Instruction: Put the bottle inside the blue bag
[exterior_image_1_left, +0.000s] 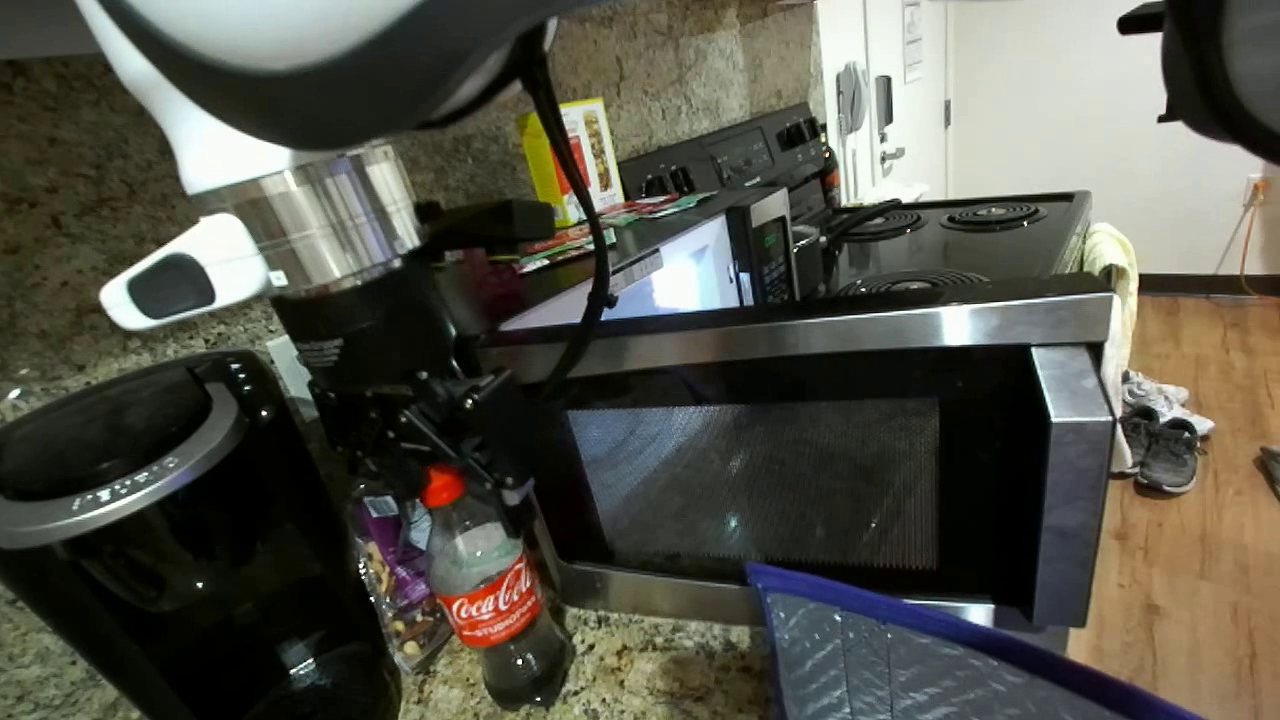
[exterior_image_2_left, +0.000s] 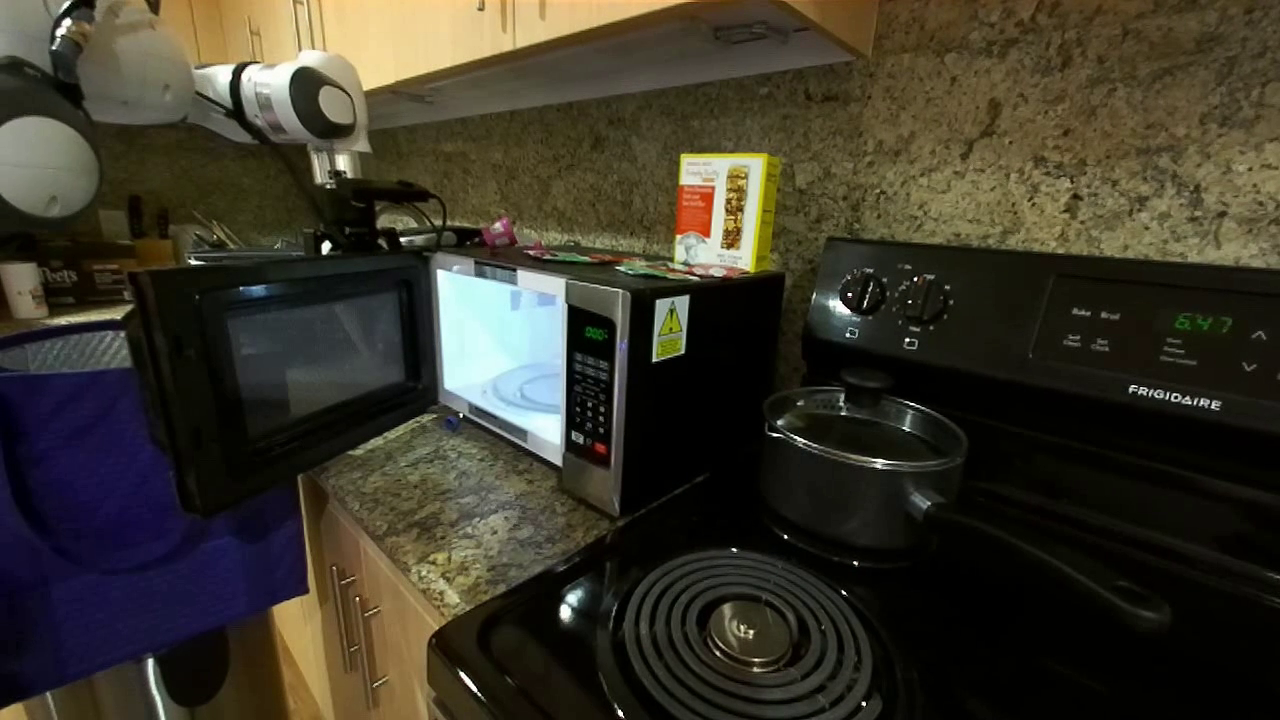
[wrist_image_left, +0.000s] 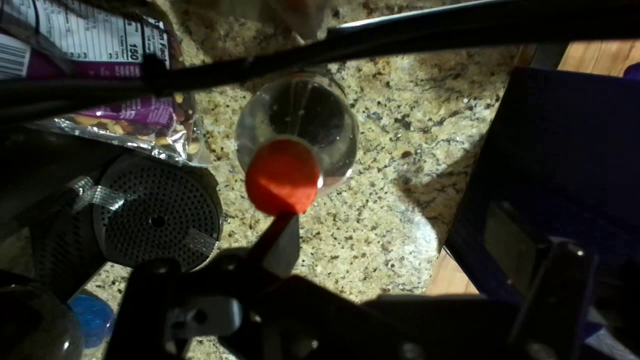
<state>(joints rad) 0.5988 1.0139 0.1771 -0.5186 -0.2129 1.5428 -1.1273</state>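
Note:
The Coca-Cola bottle (exterior_image_1_left: 497, 605) stands upright on the granite counter, with a red cap, red label and dark cola. In the wrist view its cap (wrist_image_left: 282, 177) shows from above. My gripper (wrist_image_left: 400, 237) is open, its two fingers wide apart with nothing between them. One fingertip is at the cap's edge in the wrist view; whether it touches cannot be told. In an exterior view the gripper (exterior_image_1_left: 475, 475) is right at the cap. The blue bag (exterior_image_2_left: 80, 470) stands open beside the counter; its rim and silvery lining (exterior_image_1_left: 860, 650) show, and its dark side (wrist_image_left: 565, 150) lies right in the wrist view.
The microwave's open door (exterior_image_1_left: 760, 480) stands beside the bottle, and hides it in an exterior view (exterior_image_2_left: 310, 350). A black coffee maker (exterior_image_1_left: 190, 560) is on the other side. A purple snack bag (exterior_image_1_left: 395, 570) lies behind the bottle. A cable (wrist_image_left: 240, 70) crosses the wrist view.

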